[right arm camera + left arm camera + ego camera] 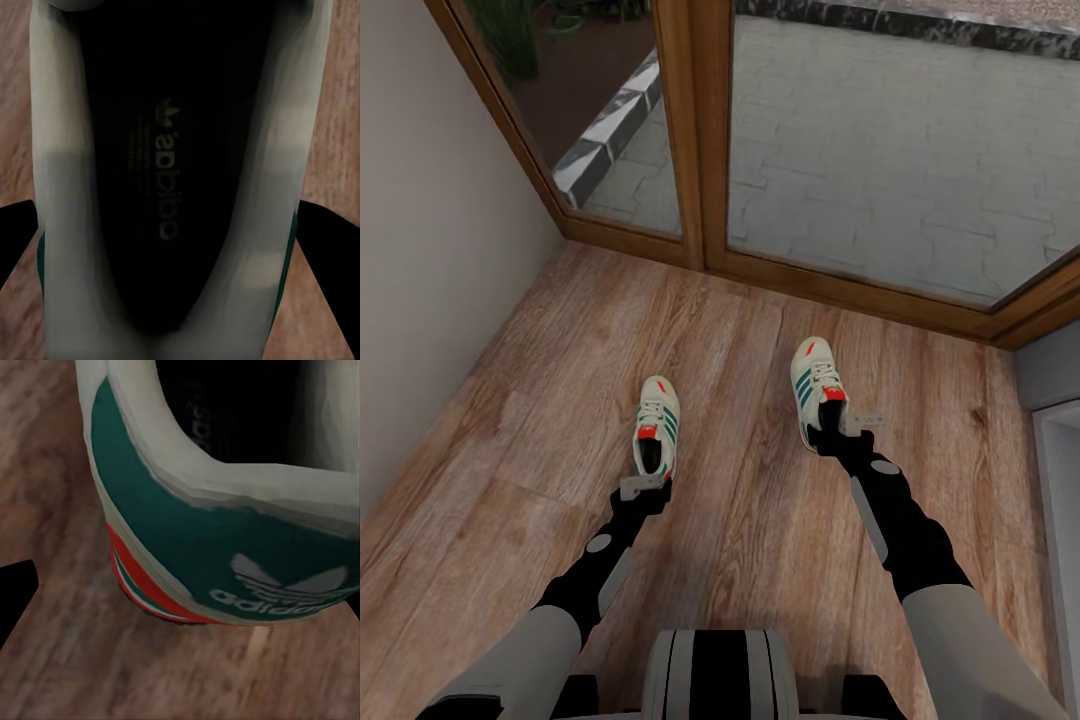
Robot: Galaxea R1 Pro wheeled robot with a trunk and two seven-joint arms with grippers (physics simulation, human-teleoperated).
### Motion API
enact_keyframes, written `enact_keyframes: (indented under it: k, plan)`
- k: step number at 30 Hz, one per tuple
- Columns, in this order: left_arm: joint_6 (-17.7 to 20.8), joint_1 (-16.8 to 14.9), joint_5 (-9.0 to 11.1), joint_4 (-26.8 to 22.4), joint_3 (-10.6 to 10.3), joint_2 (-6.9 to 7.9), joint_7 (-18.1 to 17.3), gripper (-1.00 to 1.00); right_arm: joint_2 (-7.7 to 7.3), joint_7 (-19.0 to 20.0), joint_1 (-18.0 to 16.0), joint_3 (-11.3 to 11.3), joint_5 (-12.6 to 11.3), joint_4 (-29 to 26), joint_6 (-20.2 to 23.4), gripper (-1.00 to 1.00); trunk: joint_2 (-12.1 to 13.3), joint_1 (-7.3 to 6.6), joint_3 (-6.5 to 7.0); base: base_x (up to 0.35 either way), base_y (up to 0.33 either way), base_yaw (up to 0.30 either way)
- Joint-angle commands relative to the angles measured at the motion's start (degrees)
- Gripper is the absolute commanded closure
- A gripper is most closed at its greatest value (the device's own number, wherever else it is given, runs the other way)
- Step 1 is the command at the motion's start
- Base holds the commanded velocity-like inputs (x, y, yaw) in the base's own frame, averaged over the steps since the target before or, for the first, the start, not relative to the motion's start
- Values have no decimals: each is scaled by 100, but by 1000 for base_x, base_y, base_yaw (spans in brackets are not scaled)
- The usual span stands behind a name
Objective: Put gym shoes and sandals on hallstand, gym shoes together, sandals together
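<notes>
Bare corridor floor (750,500) lies open between the two gym shoes (657,425), wall (430,250) crowding left.

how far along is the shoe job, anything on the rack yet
Nothing looks done: the left gym shoe is on the floor, the right one held up in the right gripper. In hand: left gripper at the left shoe's heel, right gripper at the right shoe's heel; a left grasp can't be confirmed. Left: lifting the left shoe, racking both, then the sandals.

One gym shoe (657,428) on corridor floor (740,520), the other in the right gripper
</notes>
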Motion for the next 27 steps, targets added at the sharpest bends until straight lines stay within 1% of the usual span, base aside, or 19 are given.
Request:
enact_keyframes:
  k: [1,6,15,25,26,27]
  plan:
    - [-14,-2,39,5,17,-4,-25,-100,-1,-13,-1,3,1,-8,32,100,-1,-1,-3,7,-1,0]
    - [-14,-2,39,5,17,-4,-25,-100,-1,-13,-1,0,1,-9,32,100,-1,-1,-3,89,-61,0]
    - [-15,-2,39,5,17,-5,-25,-100,-1,-13,-2,-11,1,-9,32,100,-1,-1,-3,167,-148,0]
    - [-15,-2,39,5,17,-5,-25,-100,-1,-13,-1,-12,1,-9,32,100,-1,-1,-3,34,-29,0]
    - [-15,-2,39,5,17,-5,-25,100,-1,-13,-1,-12,1,-9,32,100,-1,-1,-3,4,-4,0]
    - [-14,-2,39,5,17,-5,-25,100,-1,-13,-1,-12,1,-9,32,100,-1,-1,-3,3,-3,0]
